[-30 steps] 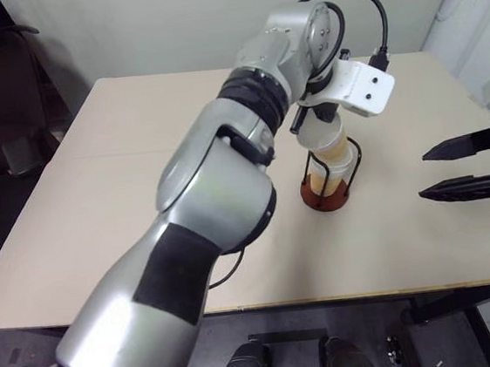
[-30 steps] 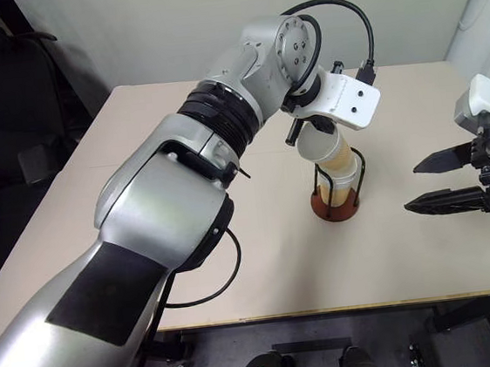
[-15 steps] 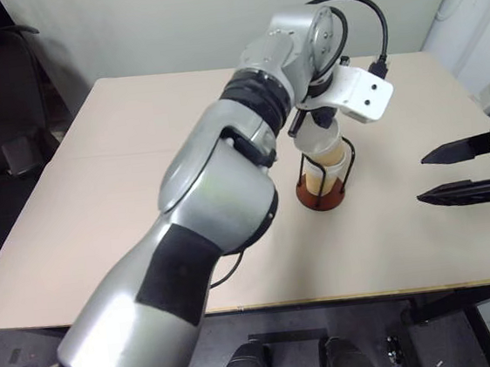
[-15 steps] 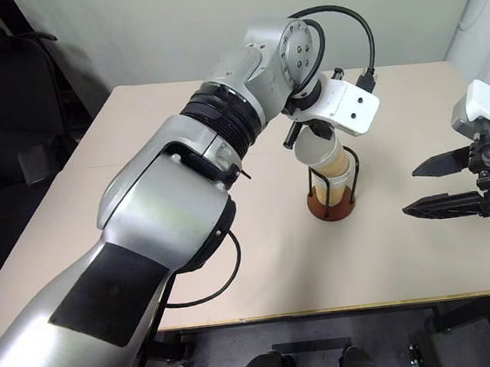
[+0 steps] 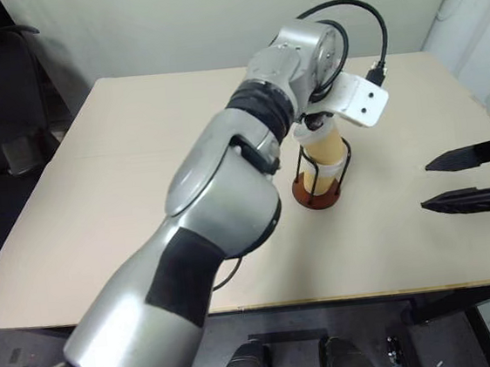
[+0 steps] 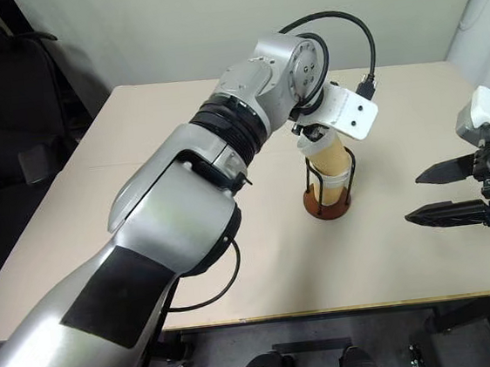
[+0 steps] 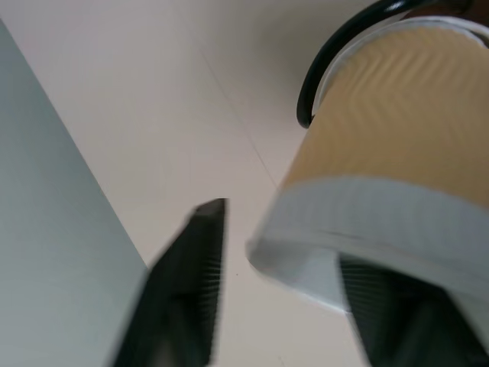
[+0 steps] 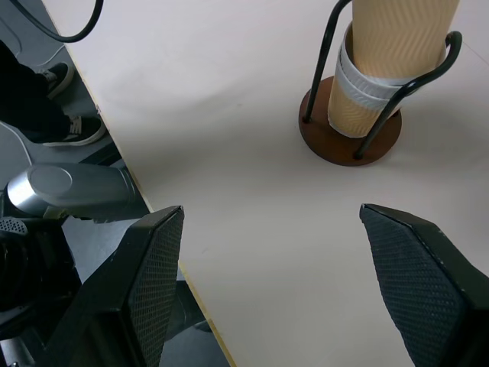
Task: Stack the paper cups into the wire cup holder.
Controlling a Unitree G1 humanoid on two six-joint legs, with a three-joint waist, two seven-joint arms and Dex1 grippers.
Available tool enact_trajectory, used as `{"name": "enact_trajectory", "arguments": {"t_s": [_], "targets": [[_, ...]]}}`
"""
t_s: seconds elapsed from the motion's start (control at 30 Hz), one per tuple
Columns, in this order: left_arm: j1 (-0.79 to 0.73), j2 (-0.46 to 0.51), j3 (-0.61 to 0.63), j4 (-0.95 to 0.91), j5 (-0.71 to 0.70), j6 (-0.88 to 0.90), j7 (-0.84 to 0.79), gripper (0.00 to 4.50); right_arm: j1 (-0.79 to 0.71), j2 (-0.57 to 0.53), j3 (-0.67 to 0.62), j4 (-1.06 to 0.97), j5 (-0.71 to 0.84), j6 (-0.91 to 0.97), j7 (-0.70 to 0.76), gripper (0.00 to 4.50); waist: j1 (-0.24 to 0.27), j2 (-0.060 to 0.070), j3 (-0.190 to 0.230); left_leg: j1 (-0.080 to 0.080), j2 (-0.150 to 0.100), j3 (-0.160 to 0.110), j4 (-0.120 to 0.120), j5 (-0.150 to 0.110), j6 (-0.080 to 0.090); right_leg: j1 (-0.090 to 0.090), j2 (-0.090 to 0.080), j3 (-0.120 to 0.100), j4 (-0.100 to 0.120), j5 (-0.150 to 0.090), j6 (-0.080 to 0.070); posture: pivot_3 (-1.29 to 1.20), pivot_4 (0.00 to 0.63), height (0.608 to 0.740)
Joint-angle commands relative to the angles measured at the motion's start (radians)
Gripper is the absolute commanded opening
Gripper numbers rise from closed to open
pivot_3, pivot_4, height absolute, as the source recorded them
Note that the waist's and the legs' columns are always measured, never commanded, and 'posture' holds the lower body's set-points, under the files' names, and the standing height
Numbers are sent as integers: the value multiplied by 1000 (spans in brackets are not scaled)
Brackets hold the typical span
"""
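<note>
Paper cups (image 8: pixel 382 57) sit nested inside the wire cup holder (image 8: pixel 351 134) on the table (image 5: pixel 140 186), the left gripper (image 7: pixel 283 298) right at the top cup's rim with fingers parted, while the right gripper (image 6: pixel 443 191) hangs well apart, spread wide and empty.

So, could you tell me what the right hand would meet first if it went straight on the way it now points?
Probably the bare table. The right hand is open and aimed down at it, with the wire cup holder and its paper cups further along, slightly to one side.
</note>
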Motion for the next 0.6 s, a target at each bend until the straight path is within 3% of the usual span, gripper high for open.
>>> {"name": "enact_trajectory", "arguments": {"t_s": [0.03, 0.1, 0.2, 0.3, 0.47, 0.6], "targets": [[-25, -11, 19, -14, -16, -8, 8, 3957, -5, -7, -48, -10, 17, -1, -3, 3758, 0, 0, 0, 0, 0, 0, 0, 0, 0, 0, 0, 0, 0, 0, 0, 0, 150, 740], [-30, -16, 13, -16, -4, -25, 75, 4451, -6, -8, -45, -8, 17, -4, -3, 3758, 0, 0, 0, 0, 0, 0, 0, 0, 0, 0, 0, 0, 0, 0, 0, 0, 150, 740], [-39, -40, 32, -20, -13, -39, 237, 4451, -1, -8, -47, -9, 14, -7, 0, 3758, 0, 0, 0, 0, 0, 1, 0, 0, 0, 0, 0, 0, 0, 0, 1, 0, 150, 740], [-48, -56, 62, -19, -38, -39, 285, 4451, -2, -9, -44, -7, 12, -10, 2, 3758, 1, 0, 0, 0, 0, 1, 0, 0, 0, 0, 0, 0, 0, 0, 1, 0, 150, 740], [-75, -39, 141, -22, -110, -41, 261, 4451, -28, -17, -12, 14, 14, -29, 5, 3758, 0, -1, 1, 1, 0, 3, 0, 0, -1, 0, 0, 0, 0, -2, 4, 0, 150, 740], [-67, 3, 324, -32, -288, 2, 140, 4451, -63, -2, 21, 27, 11, -54, -11, 3758, -1, -1, 0, 2, 0, 3, 0, 0, -1, 0, 1, -1, 1, -4, 7, 0, 150, 740]]}}
